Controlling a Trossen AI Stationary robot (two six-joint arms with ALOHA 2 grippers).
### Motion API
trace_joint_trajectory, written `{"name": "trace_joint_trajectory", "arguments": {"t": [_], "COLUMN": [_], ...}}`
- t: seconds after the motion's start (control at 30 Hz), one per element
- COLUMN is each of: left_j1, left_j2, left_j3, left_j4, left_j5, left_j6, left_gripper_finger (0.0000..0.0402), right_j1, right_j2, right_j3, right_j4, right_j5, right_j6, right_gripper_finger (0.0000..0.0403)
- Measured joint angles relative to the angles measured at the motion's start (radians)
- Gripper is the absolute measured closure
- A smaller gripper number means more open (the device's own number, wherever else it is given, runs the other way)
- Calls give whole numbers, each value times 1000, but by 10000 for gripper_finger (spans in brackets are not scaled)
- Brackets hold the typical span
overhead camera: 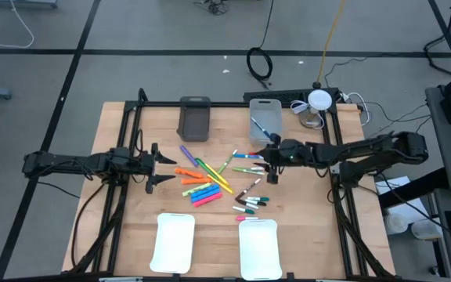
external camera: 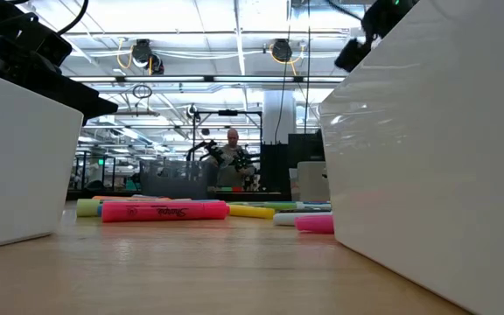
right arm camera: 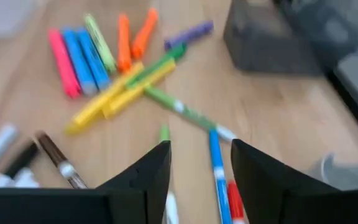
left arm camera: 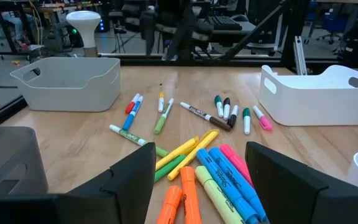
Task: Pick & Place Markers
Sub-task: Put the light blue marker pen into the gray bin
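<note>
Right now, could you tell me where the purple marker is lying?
In the high view, the purple marker lies at the far left edge of the marker pile, just below the dark grey bin and above the orange markers.

orange, pink, blue, yellow, green, purple markers point(overhead camera: 210, 182); white trays point(overhead camera: 174, 242); grey bins point(overhead camera: 195, 118)

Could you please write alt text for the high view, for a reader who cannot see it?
A scatter of colourful markers lies mid-table between two dark robot arms, the left gripper and right gripper both open and empty. Two grey bins sit at the far edge, two white trays at the near edge.
</note>
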Motion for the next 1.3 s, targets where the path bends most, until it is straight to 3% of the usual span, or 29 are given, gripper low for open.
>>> {"name": "trace_joint_trajectory", "arguments": {"t": [0.57, 0.83, 1.07, 1.3], "left_j1": [0, 0, 0, 0], "left_j2": [0, 0, 0, 0], "left_j3": [0, 0, 0, 0], "left_j4": [0, 0, 0, 0], "left_j5": [0, 0, 0, 0], "left_j6": [0, 0, 0, 0], "left_gripper_finger": [151, 151, 151, 151], "right_j1": [-107, -132, -132, -131], "right_j2": [313, 336, 336, 336], "right_j3": [0, 1, 1, 1], "right_j4": [46, 37, 24, -26], "right_j5": [-2, -9, -106, -107], "right_j6": [-13, -21, 4, 4], "right_gripper_finger": [253, 259, 262, 312]}}
